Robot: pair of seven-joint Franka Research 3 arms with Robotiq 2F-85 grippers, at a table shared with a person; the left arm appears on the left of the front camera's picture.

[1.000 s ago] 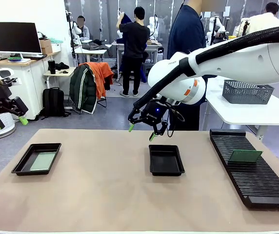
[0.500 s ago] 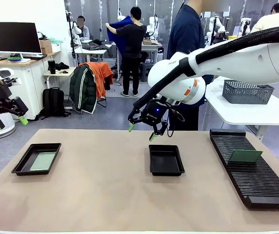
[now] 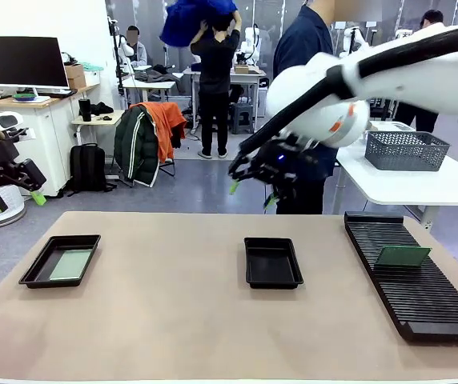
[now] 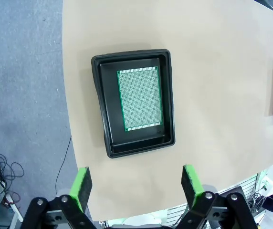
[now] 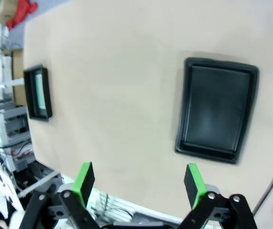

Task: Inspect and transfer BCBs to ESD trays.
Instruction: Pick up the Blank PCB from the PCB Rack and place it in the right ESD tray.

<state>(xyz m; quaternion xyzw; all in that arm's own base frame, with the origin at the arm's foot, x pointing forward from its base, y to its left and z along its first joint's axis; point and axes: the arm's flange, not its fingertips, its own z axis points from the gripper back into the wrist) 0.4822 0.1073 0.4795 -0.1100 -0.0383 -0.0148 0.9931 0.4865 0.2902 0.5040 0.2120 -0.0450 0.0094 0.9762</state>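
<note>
A black ESD tray at the table's left holds a pale-green BCB. From the left wrist view this tray and its board lie ahead of my open left gripper, which hangs high off the table's left edge. A second ESD tray sits empty at mid-table. My right gripper hovers open, high above and behind it; its wrist view shows the empty tray and the far tray beyond the open gripper. Another BCB rests on the rack.
A long black ribbed rack runs along the table's right side. A person in a dark blue top stands at the far edge behind my right arm. A grey mesh basket sits on a white side table.
My right arm has lifted and swung to the right, away from the space just behind the middle tray. The left arm, trays and boards have not moved.
</note>
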